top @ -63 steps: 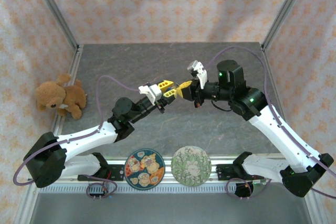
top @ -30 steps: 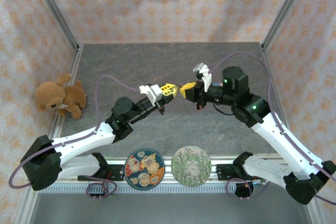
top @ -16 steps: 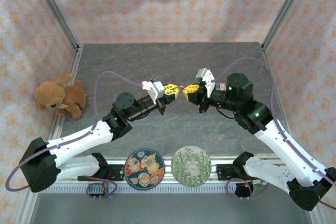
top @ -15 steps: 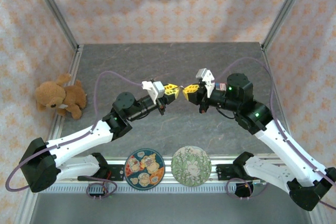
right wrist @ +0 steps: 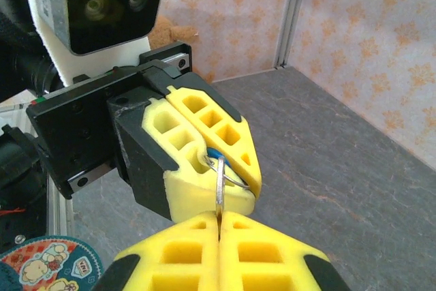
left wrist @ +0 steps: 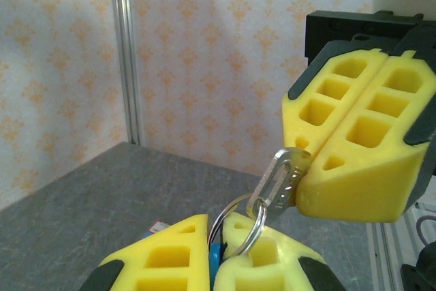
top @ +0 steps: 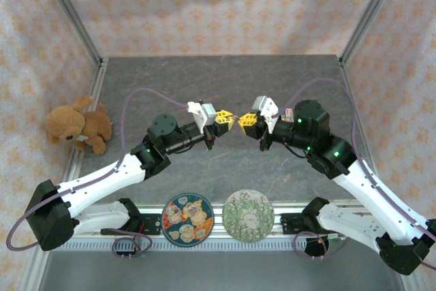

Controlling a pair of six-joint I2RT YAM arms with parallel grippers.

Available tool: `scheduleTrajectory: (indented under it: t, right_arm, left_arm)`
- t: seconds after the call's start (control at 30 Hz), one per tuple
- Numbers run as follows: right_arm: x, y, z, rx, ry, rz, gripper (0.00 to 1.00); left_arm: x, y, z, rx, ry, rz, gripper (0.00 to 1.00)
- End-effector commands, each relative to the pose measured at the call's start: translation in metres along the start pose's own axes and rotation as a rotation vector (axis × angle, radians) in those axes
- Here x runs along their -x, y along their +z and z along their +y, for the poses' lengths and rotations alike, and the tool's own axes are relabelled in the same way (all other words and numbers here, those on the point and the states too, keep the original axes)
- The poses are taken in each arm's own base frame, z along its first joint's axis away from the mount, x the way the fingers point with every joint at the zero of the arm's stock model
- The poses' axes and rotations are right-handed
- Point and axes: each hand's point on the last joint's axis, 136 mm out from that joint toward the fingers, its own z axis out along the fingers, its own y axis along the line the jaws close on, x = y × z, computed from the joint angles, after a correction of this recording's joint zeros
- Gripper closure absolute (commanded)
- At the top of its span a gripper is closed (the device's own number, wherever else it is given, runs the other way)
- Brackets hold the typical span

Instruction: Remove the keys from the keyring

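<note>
Left gripper (left wrist: 216, 236): nearest to its own wrist camera, yellow fingers clenched on the keyring, with a blue scrap (left wrist: 214, 253) wedged low in the seam between them.
Keyring (left wrist: 238, 226): poking up out of those fingertips and threaded through the low end of the key. Held in the air over the table (top: 272, 86), right between the two arms.
Key (left wrist: 278, 180): silver and flat, ring end down, the other end pinched by the opposite pincer. Only one made out for certain; cannot tell whether more hang behind the fingers.
Right gripper (left wrist: 303, 168): farther off, clamped tight on the key, tips facing the left tips, close but not touching.
Long axis: running from the ring up and away into the right fingertips, so roughly along the line joining the two grippers. Edge-on and upright from the right wrist, rising from the tips at the bottom of that view to the ring.
Nearer arm: neither, really, with key in the right grip, ring in the left and the joint midway.
Coming move, at a guess: no straight tug along that axis; better to turn the key around the wire of the ring, feeding it towards the split while the left holds firm.
Risk, by judgement: key slipping from a shallow fingertip pinch.
</note>
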Motion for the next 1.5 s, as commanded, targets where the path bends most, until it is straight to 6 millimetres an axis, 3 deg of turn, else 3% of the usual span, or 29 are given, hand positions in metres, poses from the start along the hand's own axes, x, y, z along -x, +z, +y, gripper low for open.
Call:
scheduleTrajectory:
  t: [0.0,0.57,1.47]
  right_arm:
    - [-0.010,-0.009,0.020,0.066,-0.040,0.053,1.00]
    - [-0.014,-0.016,0.037,0.121,-0.081,0.027,1.00]
    - [-0.036,-0.015,0.070,0.245,-0.148,0.186,1.00]
  left_arm:
    - [0.039,-0.010,0.020,0.083,0.002,-0.084,1.00]
    - [0.045,-0.020,0.028,0.082,-0.044,-0.105,1.00]
    - [0.048,-0.024,0.043,0.086,-0.079,-0.057,1.00]
